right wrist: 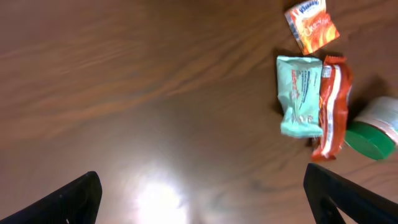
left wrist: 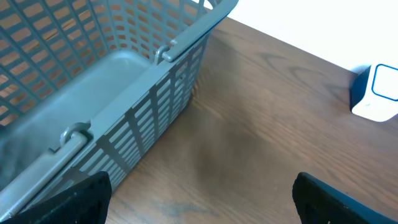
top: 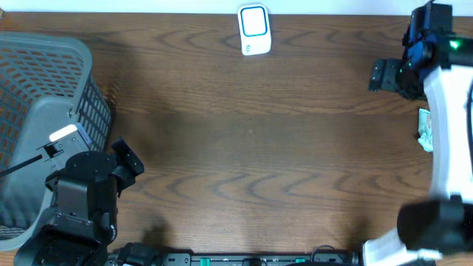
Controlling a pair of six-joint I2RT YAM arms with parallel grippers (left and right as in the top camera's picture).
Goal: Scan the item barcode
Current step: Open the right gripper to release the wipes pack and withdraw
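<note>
Right wrist view shows an orange packet [right wrist: 312, 26], its label blurred, perhaps a brand; both arms' jaws stand apart.

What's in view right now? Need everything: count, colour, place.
basket: 1, grey, left end of the table
scanner: 1, white with blue outline, far edge, centre
orange packet: 1, orange, right side of the table, right by the mint packet
mint packet: 1, pale green, against the red wrapper
red wrapper: 1, red and white, between the mint packet and the green-lidded container
green-lidded container: 1, green lid, pale body, cut off at the frame edge
table: 1, brown wood
left gripper: 1, black, open and empty, beside the basket
right gripper: 1, black, open and empty, over bare table next to the packets
</note>
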